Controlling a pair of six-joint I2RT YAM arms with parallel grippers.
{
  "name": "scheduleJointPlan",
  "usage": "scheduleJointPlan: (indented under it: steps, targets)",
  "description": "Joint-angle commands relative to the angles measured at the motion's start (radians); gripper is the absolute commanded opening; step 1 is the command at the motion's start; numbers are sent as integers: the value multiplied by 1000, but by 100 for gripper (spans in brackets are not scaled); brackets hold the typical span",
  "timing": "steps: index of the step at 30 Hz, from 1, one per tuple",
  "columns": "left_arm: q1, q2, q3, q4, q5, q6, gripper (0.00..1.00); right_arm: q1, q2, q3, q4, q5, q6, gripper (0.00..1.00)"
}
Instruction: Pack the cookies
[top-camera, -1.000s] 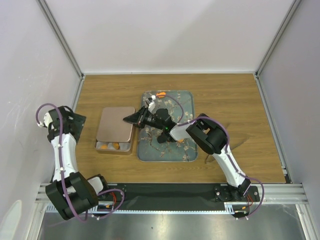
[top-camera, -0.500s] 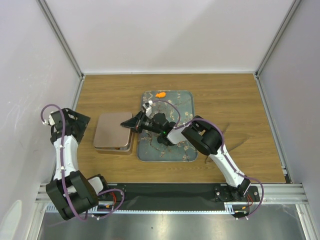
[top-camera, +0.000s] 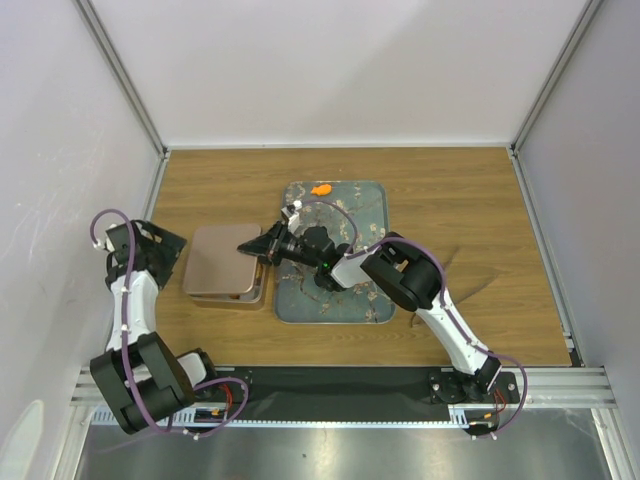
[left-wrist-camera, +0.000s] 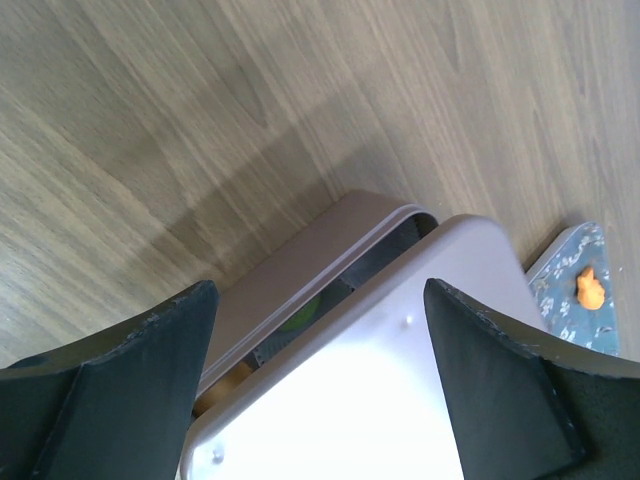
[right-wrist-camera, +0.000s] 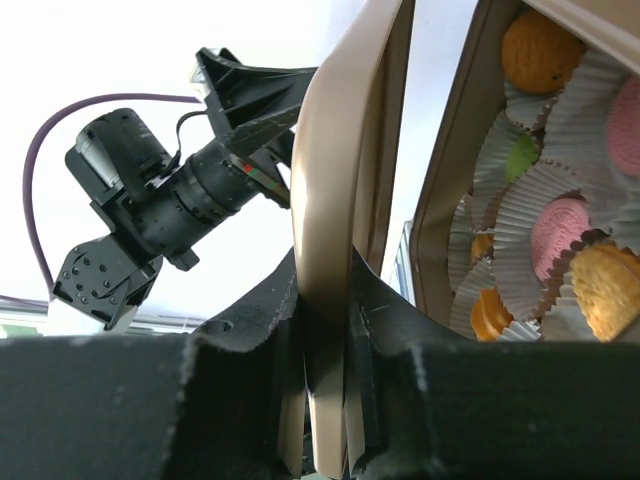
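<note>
Pink cookies (right-wrist-camera: 560, 235), hidden overhead by lid (top-camera: 222, 260)

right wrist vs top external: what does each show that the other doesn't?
Right wrist only: cookies in paper cups inside the box, and the right gripper pinching the lid by its edge. Top external only: the floral tray, with one orange piece at its far end. Both: the lid and the left arm.
</note>
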Motion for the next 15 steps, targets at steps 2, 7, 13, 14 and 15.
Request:
scheduleJointPlan:
  steps: [2,7,13,14,15]
  targets:
    - [7,22,-17,58,37,36,91,10,18,51,48,15,11,0]
    - [6,40,-28,75,40,44,91,8,18,50,19,16,-13,0]
    - [7,53,-34,86,38,45,91,5,30,59,-1,13,-10,0]
    - [7,57,-34,86,41,45,91,5,30,58,-4,16,-10,0]
    - [7,60,-34,87,41,47,90,4,30,56,-6,18,-10,0]
